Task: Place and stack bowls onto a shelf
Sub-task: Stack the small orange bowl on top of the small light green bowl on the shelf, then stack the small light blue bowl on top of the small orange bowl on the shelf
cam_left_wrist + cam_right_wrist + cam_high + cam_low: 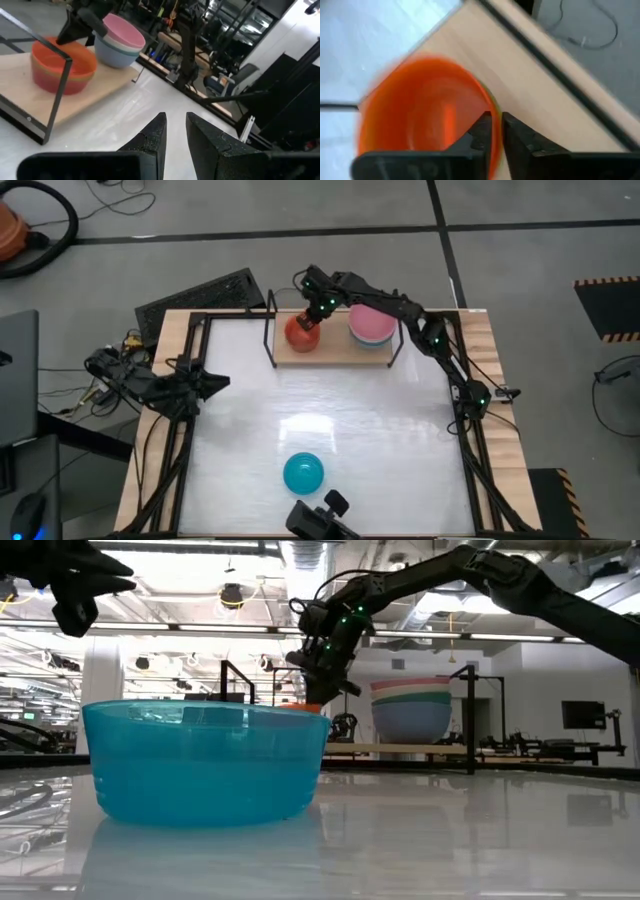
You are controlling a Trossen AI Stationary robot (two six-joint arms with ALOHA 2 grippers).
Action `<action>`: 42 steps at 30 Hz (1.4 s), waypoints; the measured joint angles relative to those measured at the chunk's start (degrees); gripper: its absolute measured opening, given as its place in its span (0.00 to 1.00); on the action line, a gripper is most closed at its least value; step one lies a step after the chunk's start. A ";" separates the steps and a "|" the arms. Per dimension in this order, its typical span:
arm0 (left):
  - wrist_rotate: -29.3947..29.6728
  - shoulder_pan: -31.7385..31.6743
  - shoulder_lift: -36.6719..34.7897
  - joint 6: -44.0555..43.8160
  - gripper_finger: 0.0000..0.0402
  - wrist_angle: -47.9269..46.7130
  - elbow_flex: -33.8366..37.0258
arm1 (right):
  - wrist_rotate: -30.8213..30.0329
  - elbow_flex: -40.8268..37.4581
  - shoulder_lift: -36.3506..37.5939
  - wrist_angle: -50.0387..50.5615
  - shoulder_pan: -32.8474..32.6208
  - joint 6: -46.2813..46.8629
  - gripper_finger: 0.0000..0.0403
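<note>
The orange bowl (pixel 300 333) sits at the left end of the wood shelf (pixel 340 352), and a green edge (pixel 494 103) shows just under its rim. My right gripper (pixel 496 122) reaches over the shelf from the right and is shut on this bowl. Several larger bowls stand nested with pink on top (pixel 371 325) at the shelf's right end. The cyan bowl (pixel 303 473) rests upright on its base near the table's near edge. My left gripper (pixel 175 120) hovers over the table's left side, holding nothing, with a narrow gap between its fingers. My right gripper holds the orange bowl by its rim (pixel 485 102), on the side toward the pink-topped stack. One finger is inside the bowl and one outside. The fingers come from above, pointing down. The bowl is upright, low over the shelf board (pixel 20 75); I cannot tell whether it rests there.
Black wire uprights (pixel 270 330) stand at both ends of the shelf, the left one close to the orange bowl. The cyan bowl (pixel 205 760) fills the foreground of the low view. Bare white tabletop (pixel 330 410) lies between the shelf and the cyan bowl.
</note>
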State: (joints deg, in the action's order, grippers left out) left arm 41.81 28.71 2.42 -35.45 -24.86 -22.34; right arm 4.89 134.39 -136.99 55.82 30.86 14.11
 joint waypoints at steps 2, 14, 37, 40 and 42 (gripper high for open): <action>0.29 0.00 -0.96 0.25 0.15 -0.15 0.67 | -0.31 0.07 0.29 -0.07 0.04 -0.02 0.23; 1.69 0.00 -1.47 0.71 0.15 -2.29 1.68 | 8.28 0.28 11.87 14.10 -4.27 -1.83 0.44; -1.32 0.00 -1.38 -1.94 0.15 11.53 16.98 | -6.32 -20.45 12.07 -2.71 -40.81 6.05 0.42; -1.48 0.00 -1.45 -0.44 0.15 11.47 17.00 | -6.32 -23.37 12.00 -5.82 -41.11 7.12 0.42; -2.86 0.00 -1.47 1.35 0.15 11.24 16.98 | -6.35 -24.71 12.06 -6.56 -41.49 7.22 0.42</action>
State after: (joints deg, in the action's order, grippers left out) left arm 38.95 28.71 0.95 -34.10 -13.62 -5.37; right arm -1.46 109.68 -124.93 49.26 -10.63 21.33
